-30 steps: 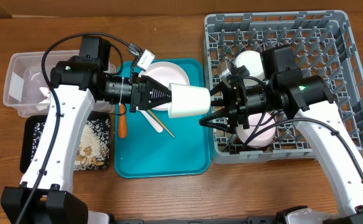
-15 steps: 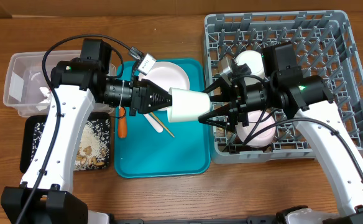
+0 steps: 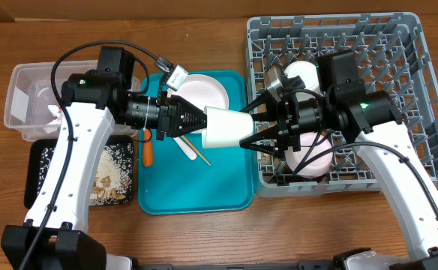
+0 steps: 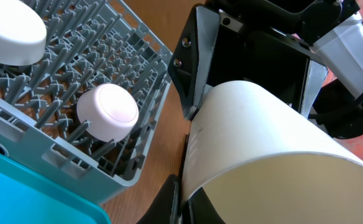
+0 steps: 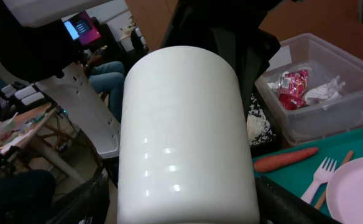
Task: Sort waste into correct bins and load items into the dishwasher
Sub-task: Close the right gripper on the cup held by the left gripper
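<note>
Wooden tabletop (image 3: 204,240); white cup (image 3: 226,126) tight in left hand (image 3: 201,121), right hand (image 3: 247,131) around its base, grip there unclear.

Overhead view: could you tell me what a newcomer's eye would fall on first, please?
A white cup hangs sideways above the teal tray, gripped at its rim by the left gripper, with the right gripper open around its base. To the right, a grey rack holds two bowls; at far left, a clear tub holds a red wrapper.
</note>
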Robot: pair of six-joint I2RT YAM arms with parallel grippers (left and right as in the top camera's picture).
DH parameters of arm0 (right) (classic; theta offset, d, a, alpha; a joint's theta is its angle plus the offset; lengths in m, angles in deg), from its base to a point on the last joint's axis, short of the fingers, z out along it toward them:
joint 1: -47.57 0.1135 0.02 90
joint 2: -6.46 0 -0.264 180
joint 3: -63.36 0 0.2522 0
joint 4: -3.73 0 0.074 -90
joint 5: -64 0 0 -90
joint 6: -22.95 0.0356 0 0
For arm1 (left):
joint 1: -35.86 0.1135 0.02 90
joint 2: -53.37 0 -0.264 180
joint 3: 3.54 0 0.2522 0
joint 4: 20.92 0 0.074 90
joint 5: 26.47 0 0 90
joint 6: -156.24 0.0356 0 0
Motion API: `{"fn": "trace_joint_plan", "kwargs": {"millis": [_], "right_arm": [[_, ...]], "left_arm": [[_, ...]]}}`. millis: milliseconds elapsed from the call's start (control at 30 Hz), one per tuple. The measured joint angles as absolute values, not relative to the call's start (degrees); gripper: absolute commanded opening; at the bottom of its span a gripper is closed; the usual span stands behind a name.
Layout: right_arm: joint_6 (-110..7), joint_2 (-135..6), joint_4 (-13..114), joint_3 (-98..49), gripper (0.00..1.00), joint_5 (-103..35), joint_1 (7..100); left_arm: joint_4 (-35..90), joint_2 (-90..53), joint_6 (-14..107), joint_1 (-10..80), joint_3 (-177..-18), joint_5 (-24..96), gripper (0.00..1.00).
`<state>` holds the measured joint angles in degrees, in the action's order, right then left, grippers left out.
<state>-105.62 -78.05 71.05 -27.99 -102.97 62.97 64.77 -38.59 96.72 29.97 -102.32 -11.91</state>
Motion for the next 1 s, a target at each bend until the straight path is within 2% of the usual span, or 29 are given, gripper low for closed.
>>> {"fn": "trace_joint_plan", "kwargs": {"millis": [567, 1000], "right_arm": [[-105.59, -78.34, 70.72, -27.99, 0.75, -103.12, 63.43], [-105.22, -78.34, 70.68, -27.99, 0.8, -102.27, 63.91]], "left_arm": [[63.56, -38.59, 96.72, 29.97, -102.32, -12.22, 0.04], [63.08, -38.59, 96.77, 29.97, -102.32, -12.33, 0.04]]}}
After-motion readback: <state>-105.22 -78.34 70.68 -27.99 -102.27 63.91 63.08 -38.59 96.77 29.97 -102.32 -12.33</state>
